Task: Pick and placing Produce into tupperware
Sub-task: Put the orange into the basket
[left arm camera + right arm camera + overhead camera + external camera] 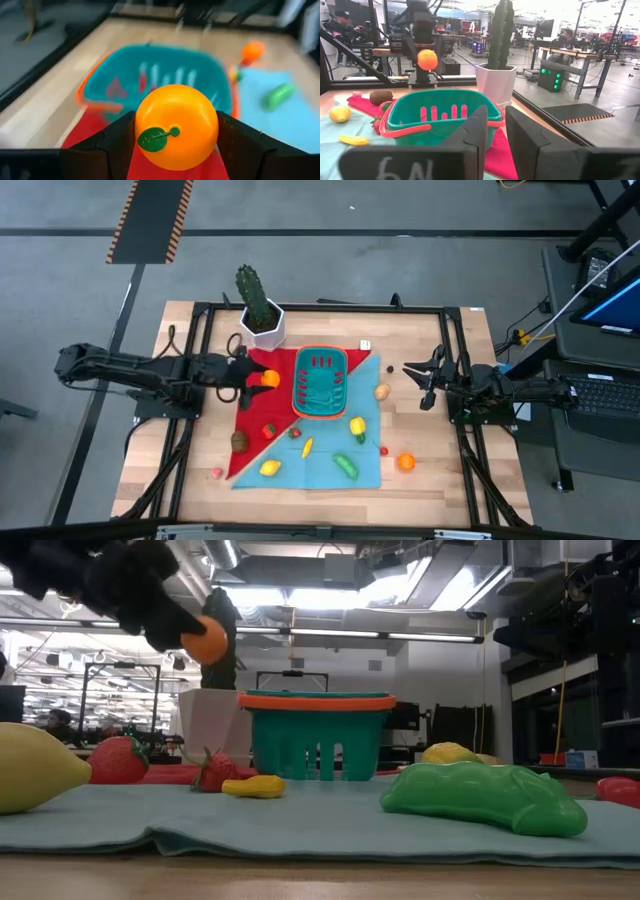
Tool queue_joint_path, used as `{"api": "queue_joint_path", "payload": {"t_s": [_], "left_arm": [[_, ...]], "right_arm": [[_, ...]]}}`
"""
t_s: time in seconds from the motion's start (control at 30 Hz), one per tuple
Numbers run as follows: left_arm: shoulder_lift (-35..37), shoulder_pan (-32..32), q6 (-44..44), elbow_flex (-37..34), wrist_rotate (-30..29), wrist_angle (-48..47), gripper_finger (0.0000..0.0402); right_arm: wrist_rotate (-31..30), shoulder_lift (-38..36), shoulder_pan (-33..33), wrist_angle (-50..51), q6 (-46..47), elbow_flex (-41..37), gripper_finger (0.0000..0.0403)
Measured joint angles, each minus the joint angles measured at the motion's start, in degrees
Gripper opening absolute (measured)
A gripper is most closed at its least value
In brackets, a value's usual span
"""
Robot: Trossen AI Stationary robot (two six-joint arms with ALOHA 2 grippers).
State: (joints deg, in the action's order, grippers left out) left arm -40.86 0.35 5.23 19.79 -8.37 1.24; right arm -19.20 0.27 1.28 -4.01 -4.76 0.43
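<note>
My left gripper is shut on an orange toy fruit, held in the air just left of the teal tupperware with its orange-red rim. In the low view the fruit hangs higher than that rim. The tupperware stands where the red cloth and the blue cloth meet. More produce lies on the cloths and on the bare wood. My right gripper waits at the table's right side with nothing in it; its fingers are almost closed. My left gripper pinches the orange fruit by two opposite sides between its two fingers. The fingers come from the table's left and slant slightly downward. The fruit is lifted clear above the red cloth, and its green leaf faces back toward the wrist.
A cactus in a white pot stands behind the tupperware's left corner. On the cloths lie a green piece, a lemon, a strawberry and a brown piece. An orange piece sits on bare wood at the right.
</note>
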Motion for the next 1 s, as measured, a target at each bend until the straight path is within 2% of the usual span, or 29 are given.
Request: {"api": "queue_joint_path", "payload": {"t_s": [0.07, 0.2, 0.57, 1.0], "left_arm": [[1.2, 0.0, -1.2, -2.4, 1.9, 4.5, 0.0234], [2.4, 0.0, -1.2, -3.8, 1.7, 5.4, 0.0234], [2.2, 0.0, -0.9, -3.9, -9.5, 5.7, 0.0234], [2.1, 0.0, 0.6, -3.9, -9.6, 8.2, 0.0234]], "right_arm": [[0.0, 0.0, 0.0, 0.0, 0.0, 0.0, 0.0073], [0.0, 0.0, 0.0, 0.0, 0.0, 0.0, 0.0073], [0.0, 0.0, 0.0, 0.0, 0.4, 0.0, 0.0073], [0.0, 0.0, 0.0, 0.0, 1.5, 0.0, 0.0073]]}}
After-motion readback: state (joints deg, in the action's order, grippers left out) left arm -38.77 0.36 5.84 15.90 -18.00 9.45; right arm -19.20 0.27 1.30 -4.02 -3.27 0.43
